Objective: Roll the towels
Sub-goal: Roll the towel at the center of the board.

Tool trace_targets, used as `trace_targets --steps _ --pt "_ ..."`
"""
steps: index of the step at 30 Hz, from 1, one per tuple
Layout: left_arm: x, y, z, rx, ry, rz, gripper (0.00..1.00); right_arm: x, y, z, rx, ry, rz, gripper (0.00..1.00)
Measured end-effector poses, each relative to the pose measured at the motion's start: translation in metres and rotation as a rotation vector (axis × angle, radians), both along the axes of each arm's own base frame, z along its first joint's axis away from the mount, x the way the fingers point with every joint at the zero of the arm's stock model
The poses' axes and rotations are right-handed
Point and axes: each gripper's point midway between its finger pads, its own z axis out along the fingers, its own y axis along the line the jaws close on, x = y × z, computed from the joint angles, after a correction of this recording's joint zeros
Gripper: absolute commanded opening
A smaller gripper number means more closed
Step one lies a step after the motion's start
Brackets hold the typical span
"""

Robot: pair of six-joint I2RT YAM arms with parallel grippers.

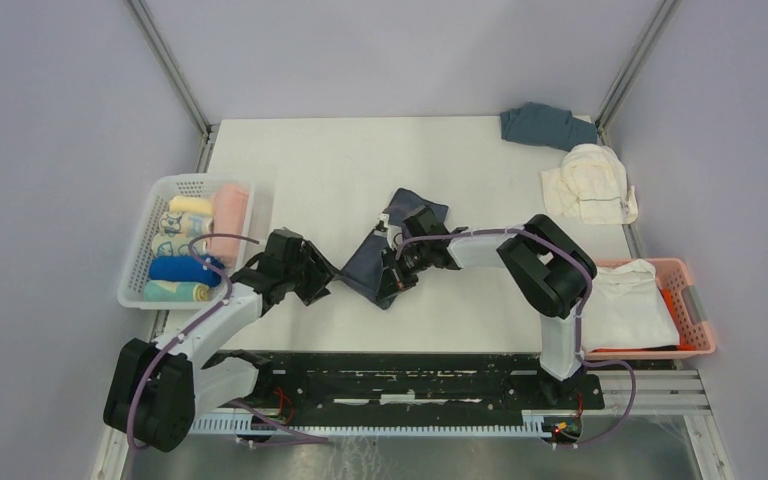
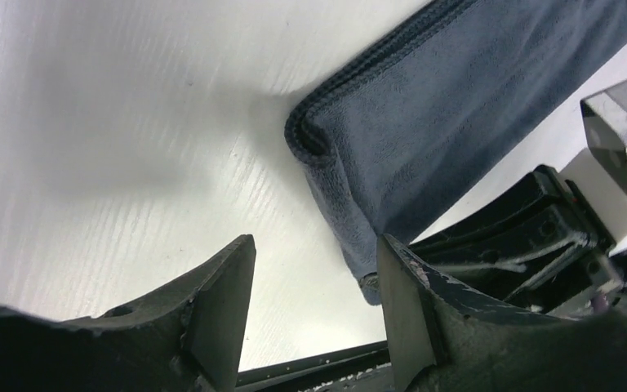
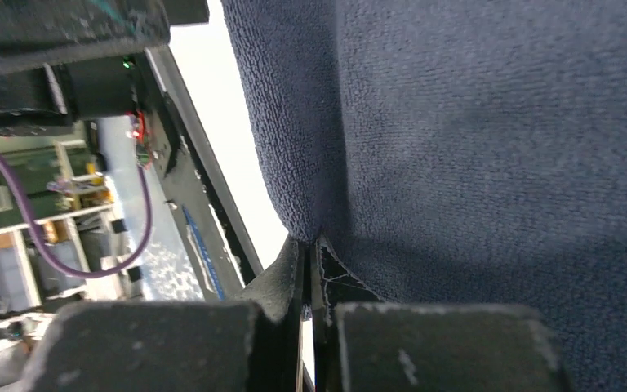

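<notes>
A dark navy towel [image 1: 380, 258] lies crumpled and partly lifted at the table's middle. My right gripper [image 1: 398, 272] is shut on its near edge; in the right wrist view the fingertips [image 3: 310, 249] pinch a fold of the navy towel [image 3: 498, 163], which fills the right part of the frame. My left gripper [image 1: 327, 285] stands open just left of the towel. In the left wrist view a folded, hemmed corner of the towel [image 2: 457, 106] hangs beside the right finger [image 2: 408, 302], and nothing sits between the jaws of the left gripper [image 2: 314, 302].
A white basket [image 1: 145, 262] at the left holds several rolled towels. At the right a pink basket [image 1: 698, 310] holds a white towel [image 1: 628, 305]. A slate blue towel [image 1: 545, 125] and a cream towel [image 1: 590, 185] lie at the back right.
</notes>
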Motion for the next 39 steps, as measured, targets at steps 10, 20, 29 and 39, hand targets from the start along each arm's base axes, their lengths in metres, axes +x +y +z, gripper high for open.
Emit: trace_targets --steps 10,20,29,39 --pt "-0.002 -0.008 -0.012 -0.063 0.056 -0.028 0.55 0.025 -0.007 0.002 0.044 0.133 -0.062 0.05" --pt "0.005 -0.015 -0.025 -0.084 0.068 -0.046 0.55 0.023 -0.013 -0.012 0.011 0.197 -0.048 0.05" --pt "0.016 -0.023 -0.036 -0.105 0.078 -0.062 0.55 0.024 -0.015 -0.013 -0.002 0.207 -0.041 0.1" --pt "0.023 -0.029 -0.034 -0.129 0.058 -0.077 0.57 0.023 -0.017 -0.014 -0.018 0.201 -0.03 0.11"
